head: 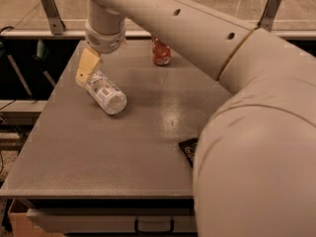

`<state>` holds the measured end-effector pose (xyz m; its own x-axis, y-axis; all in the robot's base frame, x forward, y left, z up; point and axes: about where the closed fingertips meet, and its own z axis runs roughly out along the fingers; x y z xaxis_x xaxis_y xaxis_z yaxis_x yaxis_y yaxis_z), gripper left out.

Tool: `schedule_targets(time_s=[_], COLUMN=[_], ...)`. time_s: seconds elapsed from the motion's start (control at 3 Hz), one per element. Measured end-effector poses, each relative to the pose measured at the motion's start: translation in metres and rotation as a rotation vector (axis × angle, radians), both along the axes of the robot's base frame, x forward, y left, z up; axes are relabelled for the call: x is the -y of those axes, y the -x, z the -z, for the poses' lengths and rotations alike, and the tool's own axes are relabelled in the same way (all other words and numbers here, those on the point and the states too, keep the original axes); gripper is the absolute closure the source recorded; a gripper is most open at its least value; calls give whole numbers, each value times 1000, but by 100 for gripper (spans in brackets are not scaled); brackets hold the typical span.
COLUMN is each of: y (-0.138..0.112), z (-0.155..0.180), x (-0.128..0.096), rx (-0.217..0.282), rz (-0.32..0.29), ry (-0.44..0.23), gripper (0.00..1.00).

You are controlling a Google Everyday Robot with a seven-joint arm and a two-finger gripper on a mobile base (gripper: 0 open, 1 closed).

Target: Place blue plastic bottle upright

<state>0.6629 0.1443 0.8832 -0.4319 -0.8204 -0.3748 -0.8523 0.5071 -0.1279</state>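
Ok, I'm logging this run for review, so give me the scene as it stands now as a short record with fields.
task object: clear ribbed plastic bottle, pale label, lying on its side, not upright
gripper: gripper, at the bottle's far-left end, low over the table
other objects: red soda can, upright near the far edge; dark flat packet, partly hidden by the robot arm
surface: grey table
task status: not yet done
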Motion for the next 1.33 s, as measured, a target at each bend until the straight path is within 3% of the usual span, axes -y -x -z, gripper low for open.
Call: schedule_targets(time_s=[0.33,0.67,1.0,1.33], y=[0,4,7,6], z=[14,32,43,39], x=[-18,-28,-30,-30], rx=[-56,-100,-123,-111], rz=[92,196,277,315], ry=[-10,14,31,23], gripper=[0,16,38,61])
